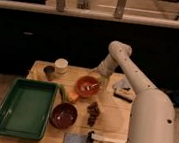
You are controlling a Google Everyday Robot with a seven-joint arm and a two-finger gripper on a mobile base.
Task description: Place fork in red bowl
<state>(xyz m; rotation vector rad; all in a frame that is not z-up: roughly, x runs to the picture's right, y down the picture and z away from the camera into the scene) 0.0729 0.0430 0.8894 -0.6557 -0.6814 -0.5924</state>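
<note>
The red bowl (87, 86) is bright orange-red and stands in the middle of the wooden table (110, 122). The fork (92, 86), a small pale utensil, lies inside it, leaning toward the bowl's right rim. My gripper (104, 76) hangs just above and to the right of the bowl's far rim, at the end of the white arm that reaches in from the lower right. It is close over the fork's upper end.
A dark maroon bowl (64, 115) stands in front of the red bowl, next to a green tray (25, 108). A white-handled brush (107, 139), a grey sponge (75, 141), a brown snack pile (93, 112), two cups (55, 67) and a dark packet (124, 93) lie around.
</note>
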